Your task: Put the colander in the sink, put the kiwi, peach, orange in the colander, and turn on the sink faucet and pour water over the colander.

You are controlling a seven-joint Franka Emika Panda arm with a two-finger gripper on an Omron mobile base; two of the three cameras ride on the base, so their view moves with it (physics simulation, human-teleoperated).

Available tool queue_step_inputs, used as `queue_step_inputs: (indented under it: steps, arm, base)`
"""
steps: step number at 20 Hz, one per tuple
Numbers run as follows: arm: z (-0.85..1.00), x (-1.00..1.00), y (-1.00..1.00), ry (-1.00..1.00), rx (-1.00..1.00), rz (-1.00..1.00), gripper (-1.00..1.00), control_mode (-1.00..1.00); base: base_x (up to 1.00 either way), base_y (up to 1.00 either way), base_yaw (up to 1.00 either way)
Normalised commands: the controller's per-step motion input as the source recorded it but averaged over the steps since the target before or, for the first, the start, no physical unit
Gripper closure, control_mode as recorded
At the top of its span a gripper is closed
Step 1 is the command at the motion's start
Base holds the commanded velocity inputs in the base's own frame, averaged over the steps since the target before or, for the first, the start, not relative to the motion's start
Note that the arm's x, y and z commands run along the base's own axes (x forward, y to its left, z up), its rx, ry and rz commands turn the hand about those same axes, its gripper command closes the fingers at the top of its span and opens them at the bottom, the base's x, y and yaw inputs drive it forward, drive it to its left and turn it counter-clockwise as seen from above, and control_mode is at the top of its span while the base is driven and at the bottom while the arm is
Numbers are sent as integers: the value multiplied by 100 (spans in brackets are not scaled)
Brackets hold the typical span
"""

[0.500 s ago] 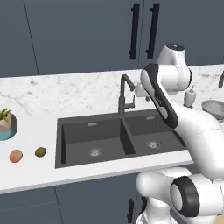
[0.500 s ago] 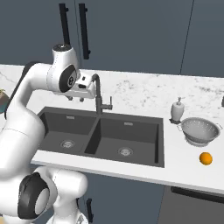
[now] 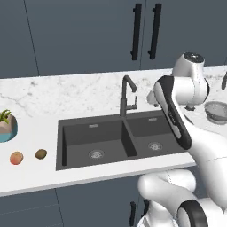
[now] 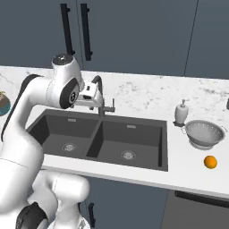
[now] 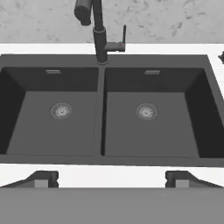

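Observation:
My gripper (image 5: 110, 178) hangs open over the front edge of the dark double-basin sink (image 5: 100, 131), with nothing between its fingers. In the right base view it sits close beside the sink faucet (image 4: 102, 99), whose spout bends over the basins with no water running. The silvery colander (image 4: 204, 133) stands on the counter right of the sink, far from my gripper. The orange (image 4: 210, 162) lies in front of the colander. On the counter left of the sink lie the peach (image 3: 16, 158) and the brown kiwi (image 3: 41, 154).
A white soap dispenser (image 4: 181, 112) stands at the sink's back right corner, next to the colander. A teal plant pot (image 3: 6, 126) sits at the far left of the counter. Dark cabinet doors with long handles (image 3: 144, 32) rise behind the counter.
The arm has sunk slightly, and the hand has dipped a little beside the faucet. The fruit, colander and sink have not moved.

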Motion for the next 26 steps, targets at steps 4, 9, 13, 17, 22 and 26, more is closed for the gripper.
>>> queue_step_inputs:
  steps: [4,9,13,17,22,26]
  arm:
    - [-13,-51,-74,-17,-4,-3,-100,-100]
    - [-4,-22,-79,4,-17,-7,-100,-100]
    - [0,0,-86,25,-23,-2,-100,-100]
    - [0,4,-86,32,-27,0,-100,-100]
    - [0,1,-84,31,-23,0,-100,-100]
    - [-8,0,-84,7,-10,8,-100,-100]
  base:
    - [0,0,0]
    - [0,0,0]
    - [0,0,0]
    - [0,0,0]
    - [0,0,0]
    - [0,0,0]
